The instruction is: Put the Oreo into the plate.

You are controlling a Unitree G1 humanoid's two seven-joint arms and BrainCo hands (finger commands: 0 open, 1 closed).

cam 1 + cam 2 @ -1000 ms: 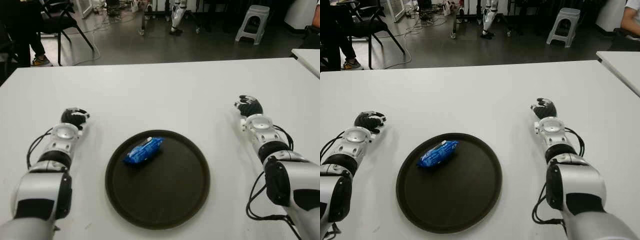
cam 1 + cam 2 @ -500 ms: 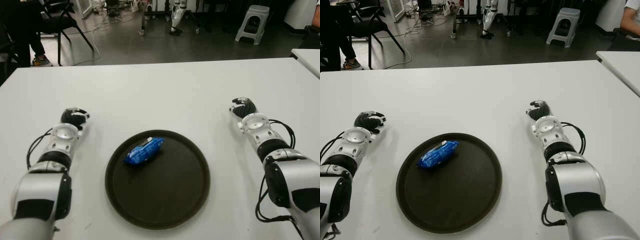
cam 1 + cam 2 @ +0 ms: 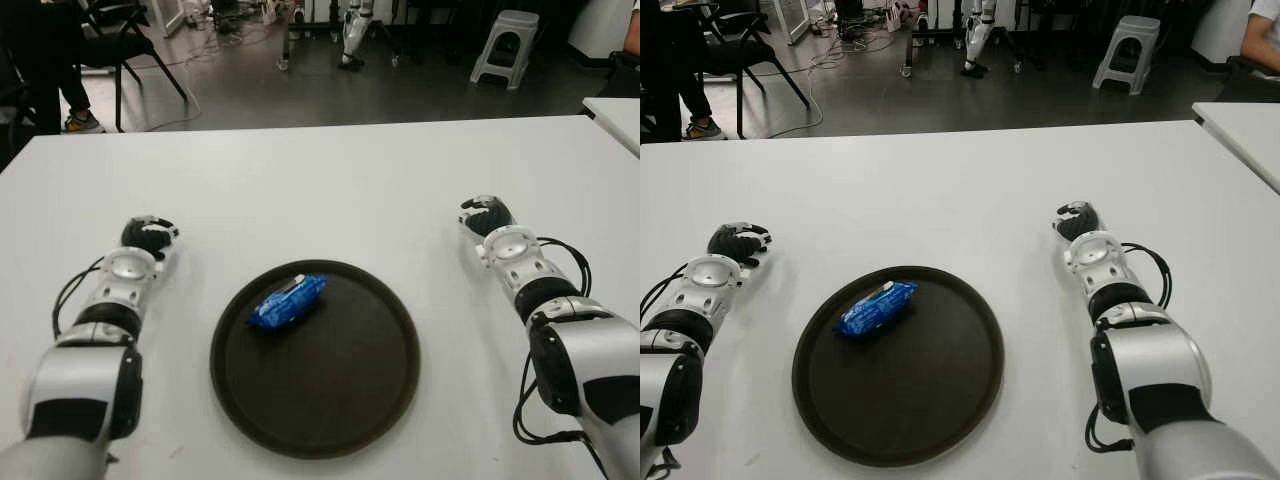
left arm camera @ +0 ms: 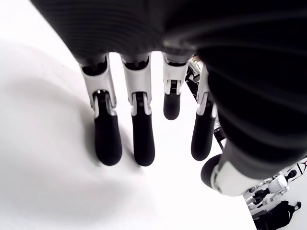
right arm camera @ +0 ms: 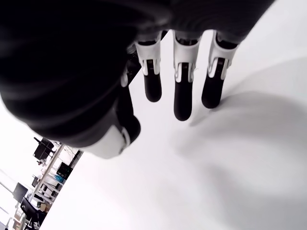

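Observation:
A blue Oreo packet [image 3: 287,301] lies inside the round dark plate [image 3: 340,400], toward its far left part. My left hand [image 3: 148,236] shows on the white table to the left of the plate, fingers [image 4: 107,139] loosely extended with nothing in them. To the right of the plate my right hand [image 3: 486,215] shows over the table, its fingers [image 5: 183,98] relaxed and empty too. Neither hand touches the packet.
The white table [image 3: 320,190] stretches out beyond the plate. Past its far edge are a dark floor, a black chair [image 3: 115,45] at the left and a grey stool [image 3: 505,42] at the right. A second white table corner [image 3: 615,112] shows at far right.
My right hand has shifted slightly left, toward the plate, over the last second. The left hand, plate and Oreo packet have not moved.

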